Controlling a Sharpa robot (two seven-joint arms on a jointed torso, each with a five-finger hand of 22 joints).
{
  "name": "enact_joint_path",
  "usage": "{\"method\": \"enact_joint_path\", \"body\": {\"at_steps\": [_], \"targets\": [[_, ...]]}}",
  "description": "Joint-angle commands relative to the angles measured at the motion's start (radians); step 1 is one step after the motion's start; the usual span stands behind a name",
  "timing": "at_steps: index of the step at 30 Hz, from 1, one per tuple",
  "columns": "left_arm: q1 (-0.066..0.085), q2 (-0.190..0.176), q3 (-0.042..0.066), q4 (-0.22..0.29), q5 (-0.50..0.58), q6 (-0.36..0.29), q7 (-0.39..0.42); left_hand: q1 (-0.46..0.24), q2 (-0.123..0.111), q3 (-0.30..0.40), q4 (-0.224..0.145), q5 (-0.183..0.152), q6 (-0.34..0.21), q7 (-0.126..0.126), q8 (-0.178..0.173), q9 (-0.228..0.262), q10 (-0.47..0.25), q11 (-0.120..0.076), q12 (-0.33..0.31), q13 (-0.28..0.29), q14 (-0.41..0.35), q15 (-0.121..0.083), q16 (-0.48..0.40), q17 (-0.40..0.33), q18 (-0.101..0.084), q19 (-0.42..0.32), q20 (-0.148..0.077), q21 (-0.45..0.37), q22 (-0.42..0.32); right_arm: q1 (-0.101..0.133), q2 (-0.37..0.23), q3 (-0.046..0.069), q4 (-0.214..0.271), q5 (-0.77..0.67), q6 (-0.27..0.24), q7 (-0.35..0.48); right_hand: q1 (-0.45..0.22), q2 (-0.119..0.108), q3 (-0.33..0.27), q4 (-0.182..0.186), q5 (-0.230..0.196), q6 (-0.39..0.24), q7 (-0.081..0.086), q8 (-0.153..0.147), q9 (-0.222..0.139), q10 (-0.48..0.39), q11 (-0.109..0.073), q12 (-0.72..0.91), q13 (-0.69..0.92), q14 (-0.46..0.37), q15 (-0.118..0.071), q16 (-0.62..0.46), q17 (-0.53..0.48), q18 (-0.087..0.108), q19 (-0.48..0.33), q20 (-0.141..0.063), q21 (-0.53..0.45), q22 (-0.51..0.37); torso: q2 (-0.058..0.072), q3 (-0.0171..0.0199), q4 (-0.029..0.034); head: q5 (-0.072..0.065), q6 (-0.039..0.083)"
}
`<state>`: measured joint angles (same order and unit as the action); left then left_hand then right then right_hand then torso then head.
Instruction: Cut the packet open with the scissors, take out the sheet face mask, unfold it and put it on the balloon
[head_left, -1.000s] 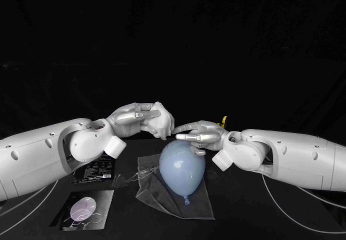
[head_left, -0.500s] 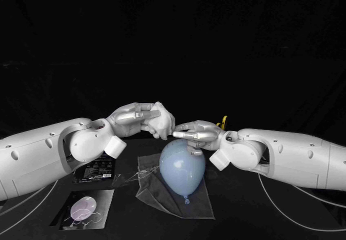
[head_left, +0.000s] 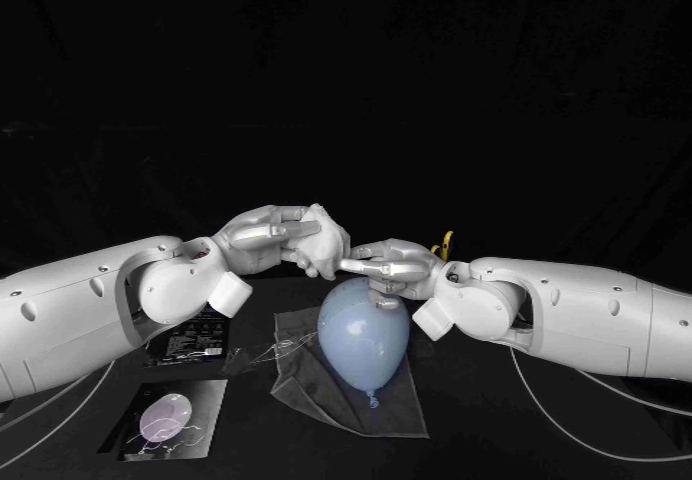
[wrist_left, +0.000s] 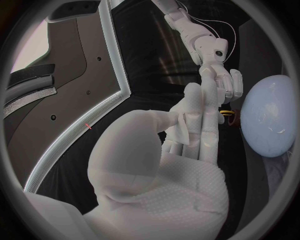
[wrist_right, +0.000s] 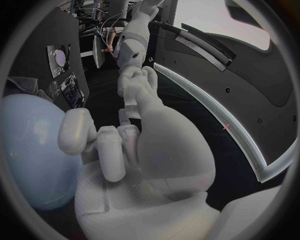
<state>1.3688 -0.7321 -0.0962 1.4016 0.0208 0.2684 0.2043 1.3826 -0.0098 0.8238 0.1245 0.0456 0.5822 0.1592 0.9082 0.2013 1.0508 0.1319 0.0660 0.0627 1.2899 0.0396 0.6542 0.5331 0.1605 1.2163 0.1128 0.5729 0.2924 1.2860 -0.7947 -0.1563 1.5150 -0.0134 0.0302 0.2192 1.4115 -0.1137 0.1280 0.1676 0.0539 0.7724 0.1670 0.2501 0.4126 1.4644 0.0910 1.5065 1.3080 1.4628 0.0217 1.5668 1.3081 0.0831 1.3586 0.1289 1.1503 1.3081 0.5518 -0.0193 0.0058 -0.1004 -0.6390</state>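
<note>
We're seeing the black table (head_left: 483, 455) with a dark grey cloth (head_left: 306, 385) lying flat on it. The pale blue balloon (head_left: 361, 335) is lying on that cloth, knot end pointing toward the robot. Left of it, a black packet (head_left: 192, 343) is lying flat, partly under the left arm; we can't tell whether it's cut open or what's in it. Nearer the robot, a card (head_left: 170, 420) picturing a balloon is lying on the table.

The left hand (head_left: 281, 238) is hovering above the far end of the balloon, clenching a small folded white face mask (wrist_left: 182, 126) between thumb and fingers. The right hand (head_left: 392, 268) is hanging just over the balloon with its fingers curled in and its fingertips (head_left: 351, 266) meeting the left hand's. We can't tell whether it's actually pinching the mask.

The scissors (head_left: 447, 241) are showing just a yellow handle behind the right hand.
</note>
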Motion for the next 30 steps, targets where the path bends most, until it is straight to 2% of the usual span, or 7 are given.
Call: {"method": "enact_joint_path", "body": {"at_steps": [1,4,12,16,19,27,30], "targets": [[0.001,0.002,0.002,0.001,-0.004,0.008,0.013,0.001,0.005,0.0,0.007,0.003,0.02,0.027,-0.004,0.115,0.002,-0.005,-0.004,0.0,-0.005,-0.001,0.007,0.003,0.018,-0.009,0.001,0.006,0.003,0.0,0.002,0.001,0.002,0.009,-0.005,0.028,0.004,0.018,-0.008,0.0,-0.006,0.028,-0.001,0.014,0.005,0.066,-0.006,0.008,0.213,0.108,-0.003,0.004,0.263,-0.001,0.004,-0.003,0.011,0.154,0.0,-0.0002,0.0003,-0.001,0.001],[0.001,0.003,0.002,0.001,-0.004,0.005,0.013,0.001,0.005,0.0,0.007,0.003,0.02,0.027,-0.004,0.115,0.002,-0.005,-0.004,0.0,-0.006,-0.001,0.011,0.004,0.018,-0.011,0.001,0.008,0.004,0.0,0.004,0.001,0.004,0.01,-0.011,0.033,0.006,0.036,-0.01,0.003,-0.006,0.081,-0.003,0.035,0.011,0.071,-0.009,0.015,0.218,0.108,-0.004,0.004,0.263,-0.003,0.009,-0.005,0.02,0.156,0.0,-0.0002,0.0005,-0.002,0.002],[0.001,0.005,0.001,-0.001,-0.008,-0.004,0.008,0.001,0.005,0.0,0.008,0.003,0.02,0.027,-0.005,0.117,0.002,-0.005,-0.004,0.0,-0.007,-0.001,0.016,0.007,0.018,-0.014,0.001,0.012,0.007,0.0,0.008,0.001,0.009,0.015,-0.06,0.056,0.042,0.095,0.02,0.0,-0.005,0.178,-0.038,0.057,0.009,0.087,-0.039,0.035,0.237,0.108,-0.027,0.004,0.263,-0.007,0.023,-0.021,0.047,0.163,0.0,-0.0002,0.0008,-0.003,0.002],[0.001,0.004,0.001,-0.001,-0.009,-0.008,0.007,0.001,0.005,0.0,0.008,0.003,0.02,0.027,-0.005,0.117,0.002,-0.005,-0.004,0.0,-0.007,-0.001,0.016,0.007,0.018,-0.014,0.001,0.012,0.007,0.0,0.008,0.001,0.01,0.013,-0.089,0.061,0.088,0.131,0.062,-0.03,-0.005,0.233,-0.068,0.078,0.014,0.096,-0.065,0.048,0.249,0.108,-0.049,0.004,0.263,-0.009,0.032,-0.039,0.063,0.166,0.0,-0.0003,0.0003,-0.002,0.004],[0.001,0.004,0.001,-0.001,-0.009,-0.013,0.007,0.001,0.005,0.0,0.008,0.003,0.02,0.027,-0.005,0.117,0.002,-0.005,-0.004,0.0,-0.007,-0.001,0.016,0.007,0.018,-0.014,0.001,0.012,0.007,0.0,0.008,0.001,0.013,0.007,-0.109,0.062,0.106,0.151,0.096,-0.053,-0.005,0.249,-0.08,0.095,0.024,0.101,-0.077,0.056,0.256,0.108,-0.062,0.004,0.263,-0.01,0.036,-0.053,0.069,0.168,0.0,-0.0001,0.0006,-0.002,0.003],[0.001,0.002,0.001,-0.005,-0.034,-0.063,0.013,0.007,-0.001,0.004,0.0,0.003,0.013,0.031,-0.014,0.119,-0.009,-0.002,-0.005,-0.001,-0.022,0.001,0.032,0.014,0.018,-0.028,0.003,0.029,0.02,0.0,-0.004,0.002,0.035,-0.01,-0.163,0.071,0.073,0.146,0.173,-0.083,-0.005,0.247,-0.083,0.123,0.048,0.103,-0.082,0.059,0.258,0.108,-0.069,0.004,0.263,-0.012,0.038,-0.064,0.072,0.168,0.0,-0.0002,0.0005,-0.002,0.004],[0.001,0.001,0.001,-0.006,-0.068,-0.09,0.018,0.013,-0.035,-0.006,-0.023,0.003,0.0,0.043,-0.036,0.112,-0.03,0.008,-0.006,-0.002,-0.054,0.007,0.041,0.017,0.017,-0.055,0.004,0.049,0.036,0.0,-0.009,0.002,0.043,-0.012,-0.179,0.076,0.052,0.138,0.204,-0.094,-0.005,0.243,-0.084,0.132,0.055,0.103,-0.081,0.059,0.258,0.108,-0.071,0.004,0.263,-0.012,0.038,-0.066,0.073,0.168,0.0,-0.0001,0.0003,-0.001,0.004]]}}
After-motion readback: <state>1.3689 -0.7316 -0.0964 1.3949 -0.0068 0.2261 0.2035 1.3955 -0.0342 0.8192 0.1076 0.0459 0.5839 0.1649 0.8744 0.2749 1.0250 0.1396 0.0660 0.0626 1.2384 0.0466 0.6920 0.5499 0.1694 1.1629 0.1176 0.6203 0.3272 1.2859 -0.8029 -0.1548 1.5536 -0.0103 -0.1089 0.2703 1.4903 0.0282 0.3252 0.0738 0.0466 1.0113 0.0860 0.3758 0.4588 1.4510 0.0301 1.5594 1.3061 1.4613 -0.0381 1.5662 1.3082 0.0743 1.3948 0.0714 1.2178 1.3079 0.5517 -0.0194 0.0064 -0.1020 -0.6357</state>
